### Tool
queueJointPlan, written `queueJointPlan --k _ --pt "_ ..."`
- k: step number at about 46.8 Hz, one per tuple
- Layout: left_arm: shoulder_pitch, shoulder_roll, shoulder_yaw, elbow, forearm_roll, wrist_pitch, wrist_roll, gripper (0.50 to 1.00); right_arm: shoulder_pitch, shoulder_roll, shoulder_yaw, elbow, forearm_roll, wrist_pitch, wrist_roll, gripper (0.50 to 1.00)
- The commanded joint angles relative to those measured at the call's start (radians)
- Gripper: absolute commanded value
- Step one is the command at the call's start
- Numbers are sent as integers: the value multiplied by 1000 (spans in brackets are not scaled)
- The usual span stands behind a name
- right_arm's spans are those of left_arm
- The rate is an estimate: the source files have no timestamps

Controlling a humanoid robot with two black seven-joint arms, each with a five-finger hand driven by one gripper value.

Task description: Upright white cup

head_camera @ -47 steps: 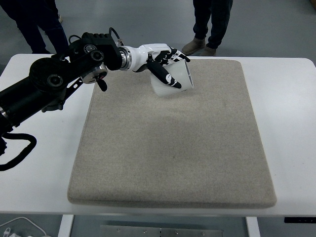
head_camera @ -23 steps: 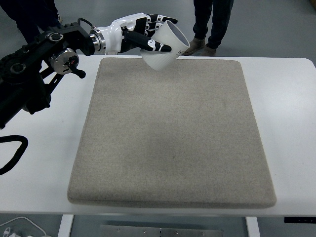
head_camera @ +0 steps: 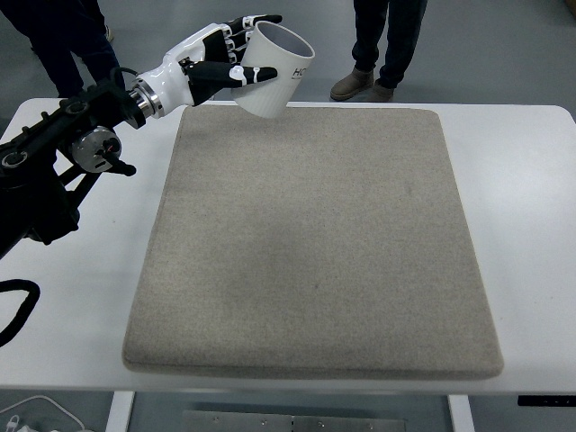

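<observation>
My left hand (head_camera: 236, 49) holds the white cup (head_camera: 274, 70) in the air above the far left corner of the grey mat (head_camera: 315, 234). The cup is tilted, with its dark open mouth facing up and to the right and its base low on the left. White and black fingers (head_camera: 236, 76) wrap around the cup's side. The black left arm (head_camera: 63, 153) reaches in from the left edge. My right arm does not show.
The mat covers most of the white table (head_camera: 531, 225). Two people stand beyond the far edge: legs and brown shoes (head_camera: 364, 85) at the top middle, dark trousers (head_camera: 63, 45) at the top left. A cable (head_camera: 22, 306) loops at the left edge.
My left hand has lifted the cup higher above the mat and carried it up and to the left. The cup has turned from sideways to mouth up and tilted.
</observation>
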Motion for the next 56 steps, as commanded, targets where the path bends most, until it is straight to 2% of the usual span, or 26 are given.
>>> queueJointPlan --k 1,8,18,28,36,48,56 --pt "18 0 1 33 -44 -1 -55 632 0 0 0 0 0 0 0 930" --pt "33 -1 1 97 -71 -5 -150 632 0 0 -1 -1 0 0 0 930" --pt "51 -7 3 192 -84 -69 -270 632 0 0 -1 0 0 0 0 930" --pt "64 -12 11 266 -84 -104 -367 643 0 0 2 0 0 1 0 930" --pt "79 -29 14 284 -82 -117 -453 647 0 0 -1 0 0 0 0 930" --pt "120 -72 32 318 -70 -117 -456 647 0 0 -1 0 0 0 0 930" --pt "119 -92 112 372 -70 -115 -456 645 -2 0 2 -1 0 0 0 930"
